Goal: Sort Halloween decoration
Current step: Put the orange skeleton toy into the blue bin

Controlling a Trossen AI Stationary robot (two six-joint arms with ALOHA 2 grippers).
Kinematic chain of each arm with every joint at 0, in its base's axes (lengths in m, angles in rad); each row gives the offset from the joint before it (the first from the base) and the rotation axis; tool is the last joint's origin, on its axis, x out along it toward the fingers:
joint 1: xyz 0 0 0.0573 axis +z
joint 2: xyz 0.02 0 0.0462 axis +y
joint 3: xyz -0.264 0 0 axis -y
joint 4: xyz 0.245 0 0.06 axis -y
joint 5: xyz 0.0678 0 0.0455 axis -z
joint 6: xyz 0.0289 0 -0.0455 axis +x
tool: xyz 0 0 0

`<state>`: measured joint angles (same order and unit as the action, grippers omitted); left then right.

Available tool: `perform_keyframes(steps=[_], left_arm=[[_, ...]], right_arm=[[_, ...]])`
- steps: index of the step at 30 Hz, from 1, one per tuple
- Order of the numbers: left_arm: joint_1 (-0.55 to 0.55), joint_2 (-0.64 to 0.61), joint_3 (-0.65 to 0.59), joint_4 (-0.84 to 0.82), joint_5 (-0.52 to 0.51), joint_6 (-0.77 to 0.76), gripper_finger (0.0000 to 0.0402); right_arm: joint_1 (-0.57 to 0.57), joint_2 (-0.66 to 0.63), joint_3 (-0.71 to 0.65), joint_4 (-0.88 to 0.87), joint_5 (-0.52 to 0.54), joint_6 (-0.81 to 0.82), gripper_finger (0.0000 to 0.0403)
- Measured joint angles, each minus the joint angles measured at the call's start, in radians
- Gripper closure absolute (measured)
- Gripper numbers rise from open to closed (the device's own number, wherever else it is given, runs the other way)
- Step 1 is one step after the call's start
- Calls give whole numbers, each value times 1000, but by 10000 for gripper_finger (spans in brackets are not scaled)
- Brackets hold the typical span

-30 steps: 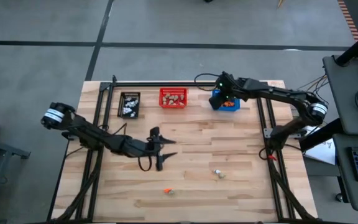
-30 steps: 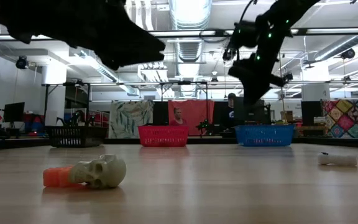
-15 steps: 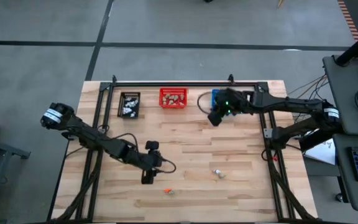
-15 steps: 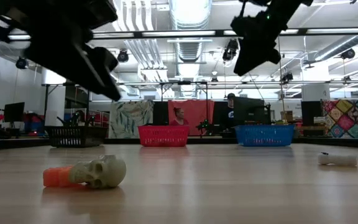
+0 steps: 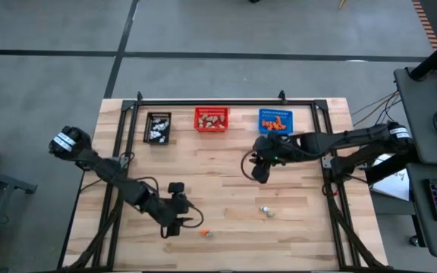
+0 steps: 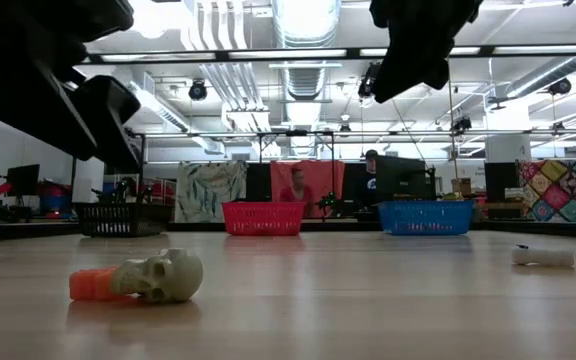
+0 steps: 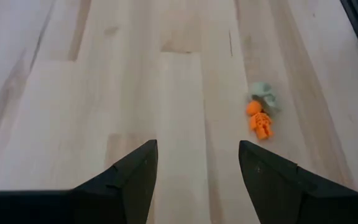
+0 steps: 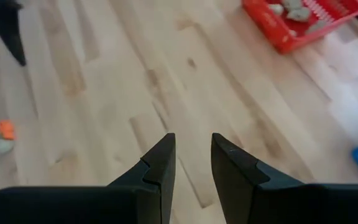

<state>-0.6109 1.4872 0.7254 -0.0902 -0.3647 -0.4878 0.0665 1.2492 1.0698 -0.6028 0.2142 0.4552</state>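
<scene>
**Both arms turn back to the loose trinkets**

The right end effector [image 5: 259,173] has left the blue basket [image 5: 275,121] and swung out over bare worktop [image 5: 226,182], its fingers a little apart and holding nothing; its drop looks done. The left end effector [image 5: 170,224] has come down, fingers half open, with the orange skeleton [image 7: 260,121] and grey-beige skull [image 7: 265,94] just ahead, touching each other. Both are small moulded plastic figures on pale wood planks.

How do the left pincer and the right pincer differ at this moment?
The left pincer stands half open above the table's near part, close to the orange trinket; the right pincer keeps a narrow gap and hangs nearer the blue basket. Both are dark and hold nothing.
</scene>
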Motion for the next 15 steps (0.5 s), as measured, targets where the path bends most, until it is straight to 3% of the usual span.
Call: perform_keyframes(steps=[15], left_arm=[[-130,0,-28,132,-228,-129,194]], right_arm=[[105,75,0,36,42,9,312]])
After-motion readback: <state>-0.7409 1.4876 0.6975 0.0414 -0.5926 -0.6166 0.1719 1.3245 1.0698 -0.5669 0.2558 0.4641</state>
